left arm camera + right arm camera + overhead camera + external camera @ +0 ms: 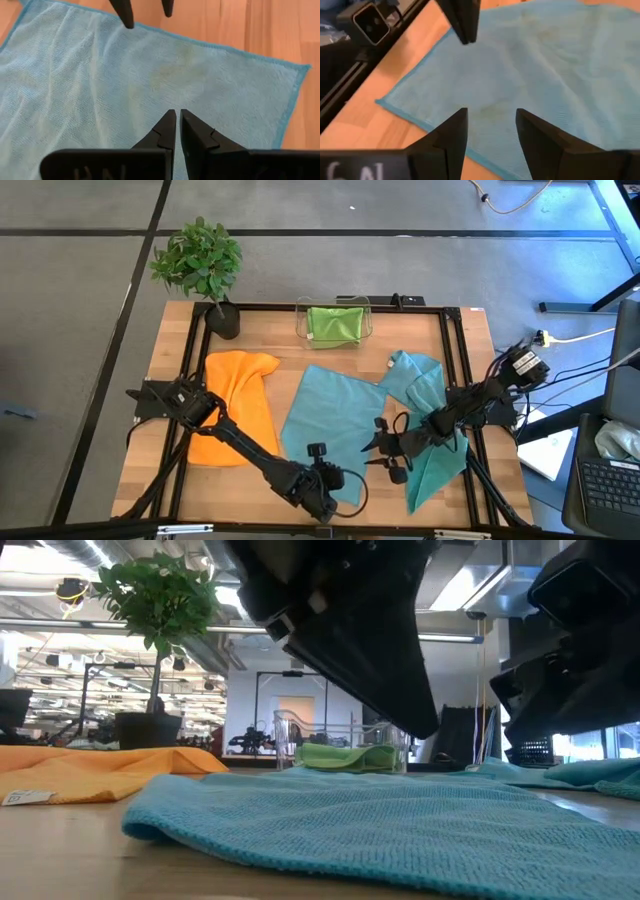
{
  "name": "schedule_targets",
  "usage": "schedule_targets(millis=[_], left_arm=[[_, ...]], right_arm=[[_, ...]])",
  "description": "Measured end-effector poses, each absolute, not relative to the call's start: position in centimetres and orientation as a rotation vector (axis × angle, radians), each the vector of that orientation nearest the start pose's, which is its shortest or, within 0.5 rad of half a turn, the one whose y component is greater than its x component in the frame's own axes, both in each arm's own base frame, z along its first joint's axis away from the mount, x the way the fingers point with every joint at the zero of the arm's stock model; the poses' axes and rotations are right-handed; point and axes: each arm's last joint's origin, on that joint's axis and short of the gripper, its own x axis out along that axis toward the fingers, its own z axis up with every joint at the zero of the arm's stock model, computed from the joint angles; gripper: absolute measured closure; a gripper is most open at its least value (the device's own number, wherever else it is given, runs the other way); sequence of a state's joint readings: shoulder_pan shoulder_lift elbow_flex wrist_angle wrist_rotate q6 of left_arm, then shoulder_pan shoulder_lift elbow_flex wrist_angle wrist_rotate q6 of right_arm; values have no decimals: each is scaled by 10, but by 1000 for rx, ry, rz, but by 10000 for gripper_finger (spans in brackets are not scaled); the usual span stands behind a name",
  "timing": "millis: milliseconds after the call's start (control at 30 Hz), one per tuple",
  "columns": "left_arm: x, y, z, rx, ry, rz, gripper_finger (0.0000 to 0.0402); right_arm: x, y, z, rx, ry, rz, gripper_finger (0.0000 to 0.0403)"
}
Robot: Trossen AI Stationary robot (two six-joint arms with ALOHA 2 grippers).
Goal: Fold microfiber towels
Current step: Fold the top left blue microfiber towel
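Note:
A teal towel (330, 415) lies spread flat on the middle of the table; it also shows in the left wrist view (150, 75) and the right wrist view (545, 60). My left gripper (176, 116) is shut and empty, and hovers over the towel's near part (335, 478). My right gripper (491, 116) is open and empty, over the towel's right edge (383, 452). A second teal towel (425, 390) lies rumpled at the right. An orange towel (238, 405) lies at the left. A lime green towel (335, 323) sits in the clear bin.
A clear plastic bin (300, 315) stands at the far middle of the table. A potted plant (200, 265) stands at the far left corner. A black frame (450, 360) runs around the table. Bare wood (290, 360) shows between the towels.

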State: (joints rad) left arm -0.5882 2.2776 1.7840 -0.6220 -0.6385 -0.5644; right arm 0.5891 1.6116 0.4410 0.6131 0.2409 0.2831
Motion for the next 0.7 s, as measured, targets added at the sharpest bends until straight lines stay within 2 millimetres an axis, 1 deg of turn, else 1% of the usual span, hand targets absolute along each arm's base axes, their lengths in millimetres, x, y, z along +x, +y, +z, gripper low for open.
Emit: schedule_targets(millis=[67, 233, 433, 533, 600, 700], left_arm=[[403, -252, 159, 120, 849, 285, 384], [399, -258, 159, 129, 850, 271, 384], [397, -256, 158, 157, 880, 279, 384], [396, -256, 158, 162, 886, 280, 384], [394, -257, 162, 158, 888, 280, 384], [391, -261, 173, 148, 879, 288, 384]], right_arm=[[225, 145, 111, 41, 578, 266, 233], [226, 157, 95, 42, 647, 271, 233], [235, 173, 96, 40, 638, 299, 233], [241, 177, 96, 31, 640, 301, 233], [242, 178, 93, 6, 659, 300, 233], [241, 177, 89, -5, 689, 289, 233]])
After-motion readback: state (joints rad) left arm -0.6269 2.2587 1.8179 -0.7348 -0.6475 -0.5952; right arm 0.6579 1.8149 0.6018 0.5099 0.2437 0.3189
